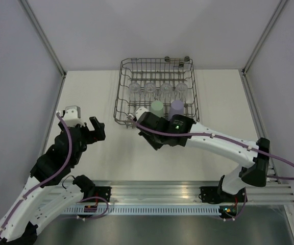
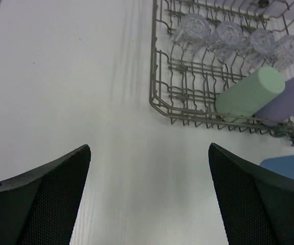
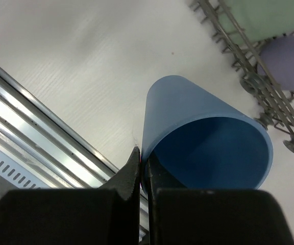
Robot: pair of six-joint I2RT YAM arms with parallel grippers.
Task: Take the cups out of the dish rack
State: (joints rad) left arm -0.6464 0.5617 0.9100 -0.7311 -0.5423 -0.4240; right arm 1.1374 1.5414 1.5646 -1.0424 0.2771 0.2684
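Observation:
The grey wire dish rack stands at the back middle of the table. Several clear glasses stand in a row inside it. A green cup and a lilac cup lie at its front. My right gripper is shut on the rim of the blue cup, held over the table just in front of the rack. In the top view the right gripper hides that cup. My left gripper is open and empty, left of the rack.
An aluminium rail runs along the table's near edge, close below the right gripper. White enclosure walls stand at the left, right and back. The blue cup's side shows at the lower right of the left wrist view.

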